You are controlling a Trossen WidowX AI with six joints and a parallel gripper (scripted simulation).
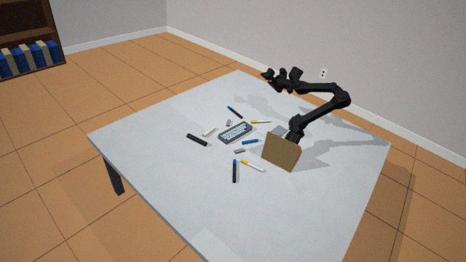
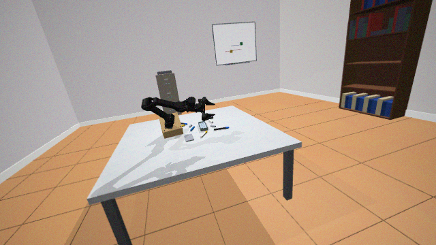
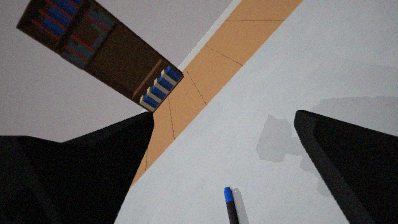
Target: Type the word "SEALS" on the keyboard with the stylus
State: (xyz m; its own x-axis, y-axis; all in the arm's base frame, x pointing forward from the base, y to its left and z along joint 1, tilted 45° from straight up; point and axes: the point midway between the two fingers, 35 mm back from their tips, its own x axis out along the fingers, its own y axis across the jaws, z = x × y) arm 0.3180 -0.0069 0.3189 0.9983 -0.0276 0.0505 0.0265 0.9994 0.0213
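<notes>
A small grey keyboard (image 1: 235,132) (image 2: 203,126) lies flat near the middle of the white table (image 1: 189,204) (image 2: 218,156). A plain black rod (image 1: 196,140), which looks like the stylus, lies on the table just left of the keyboard. My gripper (image 1: 275,74) (image 2: 206,103) (image 3: 222,117) is open and empty. It hangs high above the table, well away from the rod and the keyboard. In the wrist view only a black pen with a blue tip (image 3: 230,202) (image 1: 234,112) shows below the fingers.
Several markers (image 1: 252,165) (image 1: 234,170) (image 1: 251,141) (image 1: 261,121), a white stub (image 1: 208,131) and small grey blocks (image 1: 239,150) (image 1: 228,122) lie scattered around the keyboard. A cardboard box (image 1: 281,151) (image 2: 172,131) stands at the arm's base, with a grey pad (image 1: 279,130) (image 2: 189,137) beside it.
</notes>
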